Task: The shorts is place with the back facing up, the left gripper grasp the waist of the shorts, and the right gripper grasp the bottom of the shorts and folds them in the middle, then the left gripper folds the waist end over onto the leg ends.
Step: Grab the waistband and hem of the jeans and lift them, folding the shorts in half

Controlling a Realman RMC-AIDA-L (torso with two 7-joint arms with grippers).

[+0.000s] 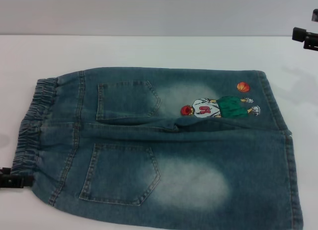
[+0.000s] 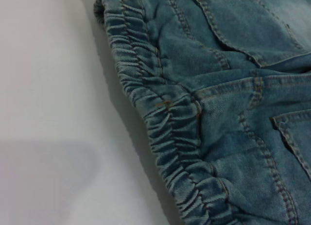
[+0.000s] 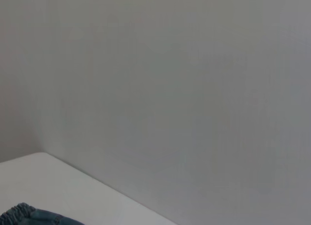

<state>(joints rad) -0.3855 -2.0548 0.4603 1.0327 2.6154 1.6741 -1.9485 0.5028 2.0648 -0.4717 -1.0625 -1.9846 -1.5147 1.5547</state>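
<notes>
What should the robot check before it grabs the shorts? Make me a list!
1. Shorts lie flat, back pockets up: ok.
2. Waist of the shorts uncovered on the robot's left: ok.
3. Bottom of the shorts within reach: cannot tell, its near corner runs out of view.
4. Left gripper beside the waist: ok, at its near end.
5. Right gripper close to the hems: not ok, raised and far back.
6. Grippers open: right one ok, left one cannot tell.
</notes>
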